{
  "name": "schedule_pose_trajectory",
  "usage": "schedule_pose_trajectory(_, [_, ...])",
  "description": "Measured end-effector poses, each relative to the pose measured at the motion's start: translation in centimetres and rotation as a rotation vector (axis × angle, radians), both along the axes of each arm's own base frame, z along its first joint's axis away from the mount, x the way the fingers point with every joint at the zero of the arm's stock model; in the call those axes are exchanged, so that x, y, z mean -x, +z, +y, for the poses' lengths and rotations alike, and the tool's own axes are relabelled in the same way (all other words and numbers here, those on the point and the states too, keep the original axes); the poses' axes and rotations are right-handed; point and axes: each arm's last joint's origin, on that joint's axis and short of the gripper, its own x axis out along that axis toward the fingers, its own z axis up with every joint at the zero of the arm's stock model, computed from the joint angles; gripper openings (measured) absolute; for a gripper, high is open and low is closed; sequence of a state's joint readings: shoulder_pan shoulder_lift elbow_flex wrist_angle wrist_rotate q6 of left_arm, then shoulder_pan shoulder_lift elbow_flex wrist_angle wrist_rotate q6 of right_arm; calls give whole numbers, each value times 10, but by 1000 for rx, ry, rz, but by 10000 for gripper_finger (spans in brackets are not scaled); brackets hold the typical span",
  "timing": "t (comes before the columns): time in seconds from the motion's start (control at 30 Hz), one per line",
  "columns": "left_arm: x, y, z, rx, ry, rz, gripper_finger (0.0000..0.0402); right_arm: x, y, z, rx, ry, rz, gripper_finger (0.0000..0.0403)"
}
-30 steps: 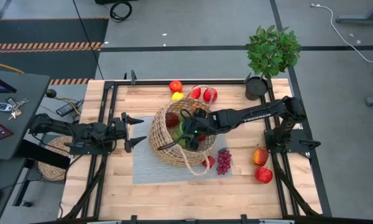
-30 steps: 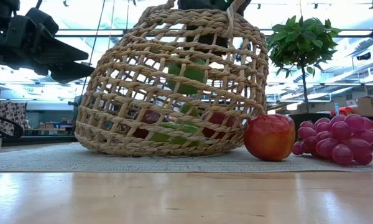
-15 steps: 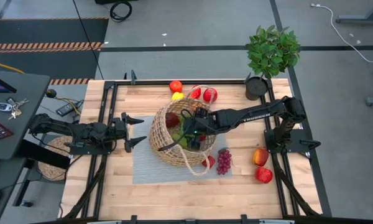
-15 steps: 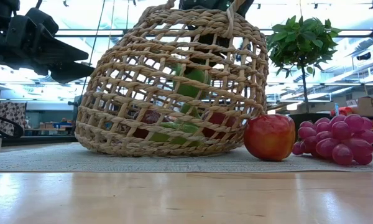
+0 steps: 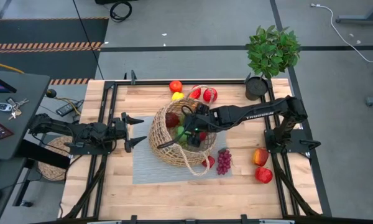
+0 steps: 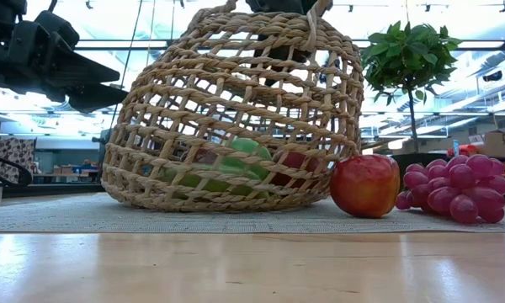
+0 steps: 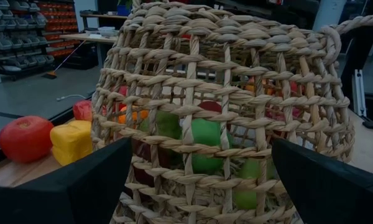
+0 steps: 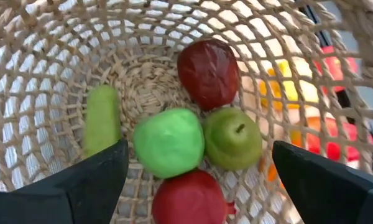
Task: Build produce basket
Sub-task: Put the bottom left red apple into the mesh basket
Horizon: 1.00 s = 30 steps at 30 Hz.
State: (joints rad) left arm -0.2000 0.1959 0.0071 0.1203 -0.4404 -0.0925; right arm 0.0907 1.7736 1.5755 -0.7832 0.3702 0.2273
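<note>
Basket (image 5: 177, 138): sits on a grey mat (image 5: 146, 168) mid-counter, mouth up, so produce can be dropped in from above.
Right pincer (image 5: 193, 127): poised over the basket's mouth, fingers spread wide, holding nothing; probably placed there to let a piece fall inside.
Inside: a green apple (image 8: 232, 138), a green pepper (image 8: 168, 142), a dark red piece (image 8: 209, 73), a red fruit (image 8: 189, 197) and a long green piece (image 8: 102, 119) on the woven floor.
Left pincer (image 5: 132, 131): waits beside the basket, wide open, empty.
Left to load: grapes (image 5: 224, 160), red apples (image 5: 260, 157), yellow pepper (image 5: 177, 96) on the counter (image 5: 174, 193).
</note>
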Motion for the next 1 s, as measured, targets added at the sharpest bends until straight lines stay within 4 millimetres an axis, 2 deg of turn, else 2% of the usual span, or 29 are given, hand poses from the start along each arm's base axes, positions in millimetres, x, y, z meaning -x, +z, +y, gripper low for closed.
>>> schedule_pose_trajectory(0.43, [0, 0, 0, 0, 0, 0, 394, 10, 42, 15, 90, -3, -39, 396])
schedule_pose_trajectory(0.73, [0, 0, 0, 0, 0, 0, 394, 45, 72, 18, 128, -46, -96, 396])
schedule_pose_trajectory(0.87, [0, 0, 0, 0, 0, 0, 394, 61, 76, 20, 126, -57, -121, 396])
schedule_pose_trajectory(1.0, [0, 0, 0, 0, 0, 0, 394, 76, 72, 18, 112, -89, -128, 396])
